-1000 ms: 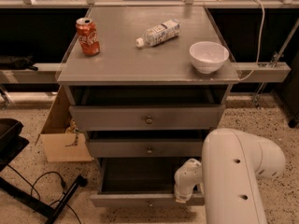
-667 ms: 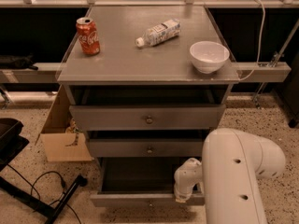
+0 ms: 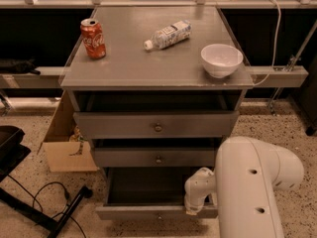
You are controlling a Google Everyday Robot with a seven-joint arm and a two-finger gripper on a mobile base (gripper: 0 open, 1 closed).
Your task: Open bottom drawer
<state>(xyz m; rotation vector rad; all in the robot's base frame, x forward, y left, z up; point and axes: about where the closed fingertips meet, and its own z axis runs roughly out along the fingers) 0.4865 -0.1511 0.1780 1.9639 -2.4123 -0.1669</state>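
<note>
Hand (image 3: 192,208): lower centre-right of the frame, at the end of a white wrist, set down against the top edge of the bottom drawer (image 3: 143,212) towards its right end; whether it is clenched or released cannot be told. Arm (image 3: 257,192): large rounded white link filling the lower right corner and hiding the drawer's right end. Bottom drawer: grey, slim flat front with a small round knob (image 3: 158,216) at its middle, lowest of three; it stands open, its front projecting forward of the two above, and a dark interior shows behind it. Middle drawer (image 3: 124,157): grey front with a round knob, directly above, at centre frame. Top drawer (image 3: 114,125): the widest and tallest grey front, just under the table top, with a dark gap over it. Table (image 3: 148,66): grey flat top, upper centre of the frame. Red soda can (image 3: 93,38): upright, near the table's left edge. Plastic bottle (image 3: 168,34): lying on its side near the middle of the table's back, cap pointing lower left. White bowl (image 3: 222,59): upright, at the front right corner of the table. Cardboard box (image 3: 67,150): on the speckled floor, left of the drawers. Black cable (image 3: 49,190): looped on the floor, lower left.
</note>
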